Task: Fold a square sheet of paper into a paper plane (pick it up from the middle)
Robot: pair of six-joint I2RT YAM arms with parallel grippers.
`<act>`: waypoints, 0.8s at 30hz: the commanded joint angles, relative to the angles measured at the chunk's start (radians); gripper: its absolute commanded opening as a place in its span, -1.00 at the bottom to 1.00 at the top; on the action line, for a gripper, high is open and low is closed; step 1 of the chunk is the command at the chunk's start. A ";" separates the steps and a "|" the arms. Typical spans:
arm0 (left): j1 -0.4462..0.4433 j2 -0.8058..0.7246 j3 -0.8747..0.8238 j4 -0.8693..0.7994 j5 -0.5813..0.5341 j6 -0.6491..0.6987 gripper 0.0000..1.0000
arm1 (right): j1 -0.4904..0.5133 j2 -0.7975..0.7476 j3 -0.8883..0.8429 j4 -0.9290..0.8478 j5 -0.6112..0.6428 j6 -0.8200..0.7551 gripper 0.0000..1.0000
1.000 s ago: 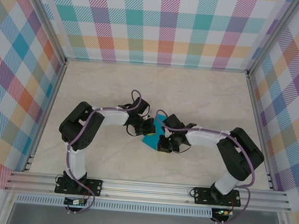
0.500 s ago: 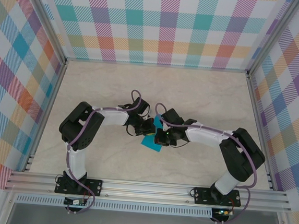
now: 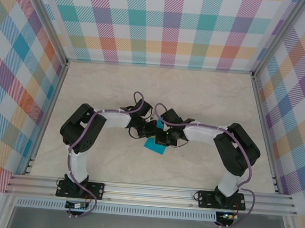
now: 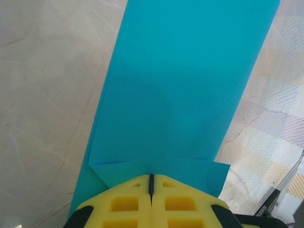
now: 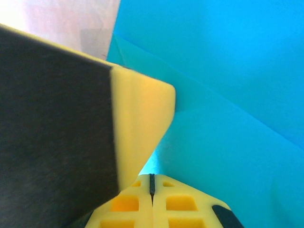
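The square sheet of paper is teal-blue and lies folded on the table between the two arms. In the left wrist view the paper is a long layered strip with a small cross flap at its near end. My left gripper is shut, its yellow tips over that flap. My right gripper is also shut and sits over the paper, close beside a yellow and black finger of the left one. From above, the left gripper and right gripper nearly touch. A paper plane is so far only this folded sheet.
The pale marbled table is boxed in by plaid walls on three sides. An aluminium rail with both arm bases runs along the near edge. Purple cables loop over both forearms.
My right gripper has moved left and a little farther away, over the paper, until it is beside the left gripper. The right elbow followed it. The left arm has stayed still.
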 commanded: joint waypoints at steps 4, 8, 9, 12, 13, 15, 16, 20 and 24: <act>0.010 0.049 -0.057 -0.154 -0.133 -0.017 -1.00 | -0.009 0.009 -0.017 0.019 0.007 -0.006 -1.00; 0.011 0.049 -0.056 -0.161 -0.149 -0.019 -1.00 | -0.007 -0.037 -0.071 -0.003 -0.014 -0.018 -1.00; 0.011 0.050 -0.055 -0.161 -0.150 -0.020 -1.00 | -0.007 -0.052 -0.088 -0.006 -0.026 -0.024 -1.00; 0.011 0.055 -0.055 -0.157 -0.150 -0.021 -1.00 | -0.006 -0.084 -0.122 -0.024 -0.063 -0.038 -1.00; 0.011 0.057 -0.055 -0.157 -0.150 -0.022 -1.00 | -0.005 -0.091 -0.134 -0.026 -0.075 -0.039 -1.00; 0.011 0.058 -0.057 -0.156 -0.150 -0.022 -1.00 | -0.001 -0.108 -0.162 -0.023 -0.103 -0.038 -1.00; 0.011 0.056 -0.057 -0.156 -0.149 -0.023 -1.00 | 0.000 -0.114 -0.172 -0.024 -0.112 -0.037 -1.00; 0.011 0.051 -0.061 -0.153 -0.147 -0.021 -1.00 | 0.003 -0.151 -0.199 -0.041 -0.126 -0.031 -1.00; 0.011 0.049 -0.061 -0.152 -0.142 -0.020 -1.00 | 0.003 -0.199 -0.184 -0.074 -0.103 -0.035 -1.00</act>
